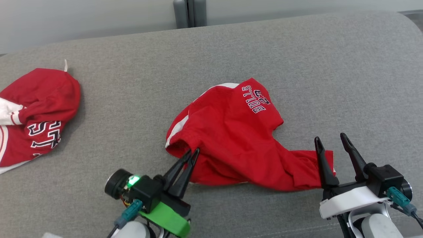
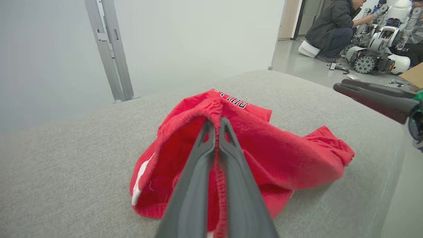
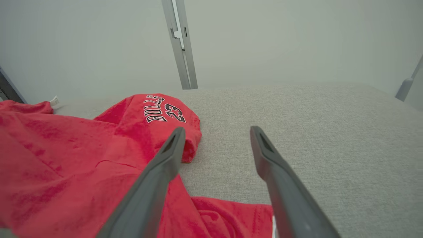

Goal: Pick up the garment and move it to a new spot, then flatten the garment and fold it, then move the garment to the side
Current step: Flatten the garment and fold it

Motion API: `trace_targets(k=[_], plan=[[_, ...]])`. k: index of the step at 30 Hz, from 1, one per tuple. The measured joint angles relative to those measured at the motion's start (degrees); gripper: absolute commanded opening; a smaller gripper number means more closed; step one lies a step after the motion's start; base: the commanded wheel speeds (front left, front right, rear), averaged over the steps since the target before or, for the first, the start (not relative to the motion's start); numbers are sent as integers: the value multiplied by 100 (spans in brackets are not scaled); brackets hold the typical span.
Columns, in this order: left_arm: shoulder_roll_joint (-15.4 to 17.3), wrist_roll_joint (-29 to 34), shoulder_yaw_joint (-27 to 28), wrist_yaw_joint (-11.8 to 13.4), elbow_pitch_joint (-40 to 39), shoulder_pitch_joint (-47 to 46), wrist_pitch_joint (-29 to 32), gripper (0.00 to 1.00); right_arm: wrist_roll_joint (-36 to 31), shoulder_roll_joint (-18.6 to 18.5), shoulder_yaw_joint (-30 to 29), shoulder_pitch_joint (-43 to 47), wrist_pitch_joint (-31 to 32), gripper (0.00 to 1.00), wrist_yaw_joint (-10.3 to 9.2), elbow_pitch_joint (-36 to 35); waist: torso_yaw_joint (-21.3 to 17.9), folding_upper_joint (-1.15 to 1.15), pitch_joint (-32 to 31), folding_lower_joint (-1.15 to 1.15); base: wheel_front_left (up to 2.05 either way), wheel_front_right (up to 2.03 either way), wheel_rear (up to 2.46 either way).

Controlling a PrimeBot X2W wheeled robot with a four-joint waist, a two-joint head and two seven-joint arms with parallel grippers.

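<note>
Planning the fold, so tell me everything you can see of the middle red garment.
The garment is red soft cloth, likely shorts, with a white side stripe, black-and-white BULLS 23 lettering and a gathered elastic edge. It lies crumpled on the grey seat. The left tool is shut on that edge at its near left; the right tool stands open over its near right end, contact unclear.

The red garment has the word "BULLS" and the number "23" on it, in white with black edges. In the head view they are turned sideways. In the left wrist view only part of the word shows. The other red cloth has big white letters too, but they are folded and cut off, so they cannot be read.
</note>
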Motion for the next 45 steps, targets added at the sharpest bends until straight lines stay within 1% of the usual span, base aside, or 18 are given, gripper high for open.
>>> trace_targets(k=[6,14,21,24,25,26,27,28,32,37,42,45], plan=[[-58,20,132,-53,554,-903,-41,0,-3,-25,-62,-115,1,100,0,13,-236,0,205,0,0,0,0],[-205,-43,185,-125,1952,-1940,-69,0,-5,-5,-34,-313,1,100,0,100,-548,0,508,0,0,0,0],[-334,-87,204,-155,2967,-2415,-85,0,-18,40,-5,-399,0,100,0,207,-772,0,660,0,0,0,0],[-401,-109,212,-158,3218,-2466,-86,0,-37,54,-3,-417,1,100,0,249,-824,0,663,0,0,0,0],[-421,-131,208,-158,3262,-2468,-85,9,-43,56,-5,-417,0,100,0,265,-829,0,650,0,0,0,0],[-436,-155,216,-158,3273,-2468,-85,43,-44,58,-9,-417,0,100,0,272,-828,0,636,0,0,0,0],[-446,-160,224,-158,3262,-2468,-85,84,-48,62,-15,-415,0,100,0,280,-825,0,620,0,0,0,0],[-457,-162,241,-159,3212,-2466,-85,100,-51,65,-31,-409,0,100,0,291,-813,0,593,0,0,0,0],[-456,-200,364,-162,2970,-2347,-86,100,-51,65,-27,-350,0,100,0,326,-752,0,484,0,0,0,0],[-413,-201,477,-168,2509,-1885,-85,100,-51,63,-13,-265,0,100,0,358,-644,0,299,0,0,0,0],[-242,-199,556,-169,1944,-1332,-86,100,-49,70,-4,-164,0,100,0,366,-517,0,142,0,0,0,0],[-92,-149,544,-169,1794,-1090,-86,100,-46,74,-5,-112,0,100,0,365,-441,0,96,0,0,0,0]])
